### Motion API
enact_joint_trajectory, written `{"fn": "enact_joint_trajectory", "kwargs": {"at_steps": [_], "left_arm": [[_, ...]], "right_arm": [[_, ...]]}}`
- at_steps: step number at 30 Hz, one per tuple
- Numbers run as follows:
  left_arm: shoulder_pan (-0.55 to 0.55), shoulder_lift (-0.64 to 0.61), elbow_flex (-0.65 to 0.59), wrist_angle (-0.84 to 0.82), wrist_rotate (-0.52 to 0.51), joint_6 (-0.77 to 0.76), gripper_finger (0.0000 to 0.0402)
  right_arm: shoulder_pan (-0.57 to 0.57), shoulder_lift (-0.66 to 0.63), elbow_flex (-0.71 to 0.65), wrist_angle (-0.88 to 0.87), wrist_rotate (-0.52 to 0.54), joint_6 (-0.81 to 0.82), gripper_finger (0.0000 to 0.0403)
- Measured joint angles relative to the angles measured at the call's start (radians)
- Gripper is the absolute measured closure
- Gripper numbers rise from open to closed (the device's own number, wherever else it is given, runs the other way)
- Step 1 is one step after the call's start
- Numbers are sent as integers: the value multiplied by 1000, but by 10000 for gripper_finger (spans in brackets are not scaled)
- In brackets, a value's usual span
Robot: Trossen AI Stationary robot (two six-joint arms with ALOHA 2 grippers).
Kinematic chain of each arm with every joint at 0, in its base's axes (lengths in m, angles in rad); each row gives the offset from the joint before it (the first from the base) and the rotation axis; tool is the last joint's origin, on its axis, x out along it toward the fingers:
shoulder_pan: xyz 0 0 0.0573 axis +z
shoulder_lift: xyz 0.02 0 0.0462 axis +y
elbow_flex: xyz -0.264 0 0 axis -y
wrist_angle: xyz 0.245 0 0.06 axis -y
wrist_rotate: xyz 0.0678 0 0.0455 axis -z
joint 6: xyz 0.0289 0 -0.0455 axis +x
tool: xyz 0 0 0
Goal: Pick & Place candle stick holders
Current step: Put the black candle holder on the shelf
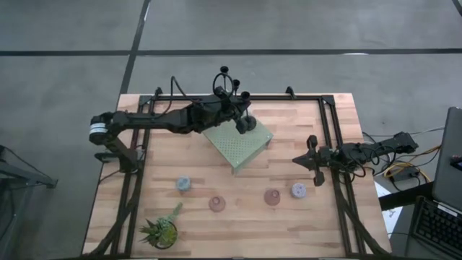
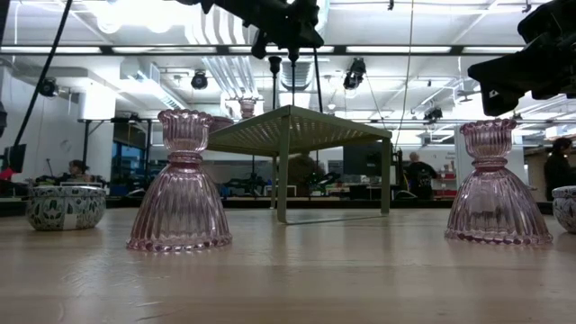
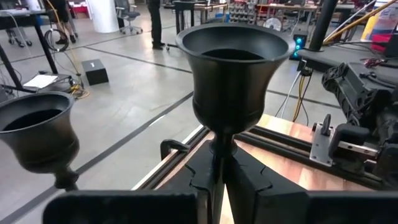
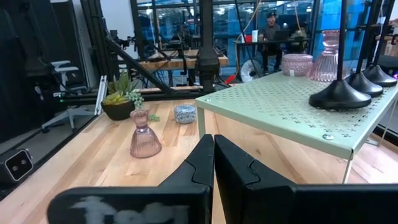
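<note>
In the high view the left gripper point(image 1: 242, 115) sits upper centre of the frame, over the green perforated stand point(image 1: 238, 144), its jaws clenched around the thin stem of a black candle holder point(image 3: 233, 74); the left wrist view shows the dark fingers point(image 3: 249, 180) pressed on that stem just under the cup. A second black cup point(image 3: 37, 137) stands beside it at the left edge of that view. The right wrist view shows three round black bases point(image 4: 339, 96) close together in a row on the stand's top, at the right of that frame, with a pink holder and a round pink piece beyond them on the stand.

Along the lower part of the high view, from left to right, lie the spiky green potted plant point(image 1: 162, 230) at lower left, then four small holders on the wooden table point(image 1: 289, 231): a blue-grey cup point(image 1: 184, 184), a pink holder point(image 1: 217, 204), a second pink holder point(image 1: 272, 196) and a second blue-grey cup point(image 1: 299, 190). The low view shows the two pink ones as ribbed glass bells, upright, one left of centre and one at the right.

The right gripper point(image 1: 312, 153) rests at middle right of the high view, near the table's right rail, well apart from the stand, jaws shut on nothing.
</note>
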State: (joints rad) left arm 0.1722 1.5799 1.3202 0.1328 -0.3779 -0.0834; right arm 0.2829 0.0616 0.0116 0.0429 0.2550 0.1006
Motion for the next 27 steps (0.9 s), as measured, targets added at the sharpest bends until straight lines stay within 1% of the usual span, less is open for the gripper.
{"fn": "enact_joint_trajectory", "kwargs": {"at_steps": [7,12,20,23,27], "left_arm": [[6,11,-1,15,0,0,372],[6,36,-1,33,40,-1,368],[6,62,-2,23,45,-4,368],[6,61,-3,11,46,-4,359],[6,53,-3,5,46,-16,335]], "right_arm": [[0,0,0,0,0,0,394],[0,0,0,0,0,1,394],[0,0,0,0,0,1,394],[0,0,0,0,0,-3,394],[0,0,0,0,0,1,394]]}}
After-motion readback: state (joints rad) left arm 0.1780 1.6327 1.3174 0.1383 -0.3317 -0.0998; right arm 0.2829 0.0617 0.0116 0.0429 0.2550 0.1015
